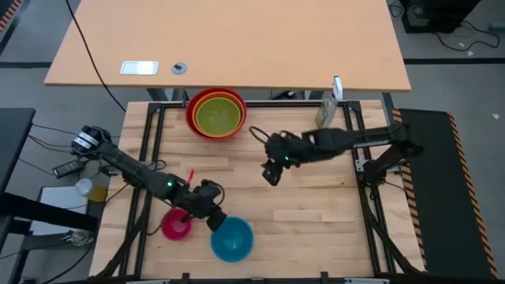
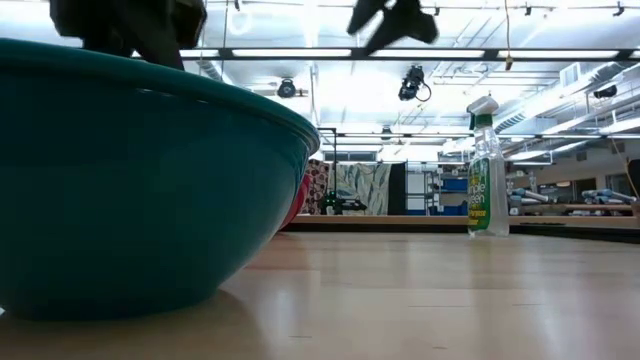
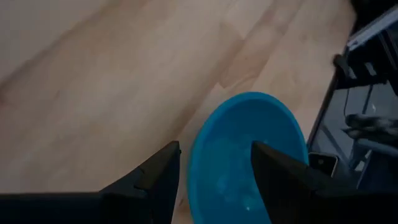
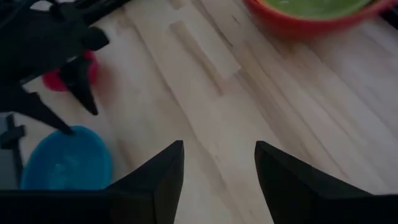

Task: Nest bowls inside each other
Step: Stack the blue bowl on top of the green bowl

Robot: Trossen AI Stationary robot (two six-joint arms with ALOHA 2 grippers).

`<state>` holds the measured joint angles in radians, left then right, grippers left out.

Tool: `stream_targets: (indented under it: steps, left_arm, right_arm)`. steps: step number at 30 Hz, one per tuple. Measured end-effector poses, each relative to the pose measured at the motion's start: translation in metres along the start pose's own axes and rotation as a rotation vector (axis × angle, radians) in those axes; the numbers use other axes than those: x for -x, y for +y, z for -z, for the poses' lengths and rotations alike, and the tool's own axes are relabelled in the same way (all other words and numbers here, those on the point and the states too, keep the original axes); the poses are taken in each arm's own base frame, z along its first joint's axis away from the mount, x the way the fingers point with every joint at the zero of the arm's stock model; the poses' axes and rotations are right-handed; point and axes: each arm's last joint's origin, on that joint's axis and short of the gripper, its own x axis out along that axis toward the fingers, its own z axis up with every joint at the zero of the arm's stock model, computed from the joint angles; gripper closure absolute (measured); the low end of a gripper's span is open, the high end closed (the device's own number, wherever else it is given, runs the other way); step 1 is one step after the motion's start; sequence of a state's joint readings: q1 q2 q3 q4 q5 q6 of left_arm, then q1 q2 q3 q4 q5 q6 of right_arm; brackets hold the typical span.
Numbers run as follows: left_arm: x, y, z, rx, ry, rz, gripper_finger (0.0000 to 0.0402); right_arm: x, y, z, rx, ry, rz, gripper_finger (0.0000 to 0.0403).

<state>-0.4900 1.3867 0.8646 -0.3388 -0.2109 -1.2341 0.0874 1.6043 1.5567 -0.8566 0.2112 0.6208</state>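
Note:
A red bowl [image 1: 192,118] stands at the table's far middle with an orange bowl [image 1: 237,106] and a green bowl [image 1: 217,117] nested in it. The pink bowl [image 1: 175,226] and the blue bowl [image 1: 232,240] rest on their bases near the front edge. My left gripper [image 1: 215,222] hangs open between them, slanting down. In its wrist view one finger [image 3: 158,177] stands outside the blue bowl's rim [image 3: 194,155] and the other [image 3: 273,174] over its hollow, with no touch showing. My right gripper [image 1: 271,173] hovers open over the table's middle, holding nothing.
A green spray bottle [image 1: 326,110] stands at the table's far right, also seen in the low view [image 2: 487,170]. Bare wood lies between the stacked bowls and the two front bowls. The table's front edge runs just in front of the blue bowl [image 2: 130,180].

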Motion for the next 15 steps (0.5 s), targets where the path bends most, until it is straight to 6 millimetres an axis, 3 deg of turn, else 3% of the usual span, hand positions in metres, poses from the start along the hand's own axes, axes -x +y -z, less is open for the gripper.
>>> stream_targets:
  steps: [8, 15]
  left_arm:
    - [-0.038, -0.002, 0.005, 0.015, 0.106, -0.091, 0.0201]
    - [-0.054, -0.013, 0.004, -0.063, 0.161, -0.218, 0.0204]
  right_arm:
    - [-0.015, -0.016, 0.037, -0.102, 0.026, -0.041, 0.02]
    - [-0.01, -0.025, 0.04, -0.105, 0.017, -0.037, 0.02]
